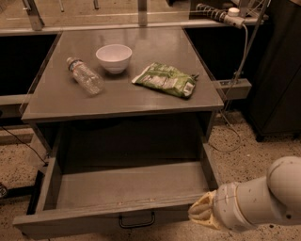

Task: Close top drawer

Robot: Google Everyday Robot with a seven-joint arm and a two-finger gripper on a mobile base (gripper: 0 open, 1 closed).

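Observation:
The top drawer [117, 188] is wide, shallow and grey, and stands pulled far out of the cabinet. It holds nothing that I can see. Its front panel [94, 217] runs along the bottom of the view with a small dark loop handle [136, 221] at its centre. My gripper [201, 212] comes in from the lower right on a white arm. Its pale yellowish tip sits at the right end of the drawer front, touching or very close to it.
On the cabinet top [61, 99] lie a clear plastic bottle [85, 75], a white bowl [114, 57] and a green snack bag [167, 80]. A power strip [216, 13] and cables hang at the right. A dark cabinet [277, 66] stands at the far right.

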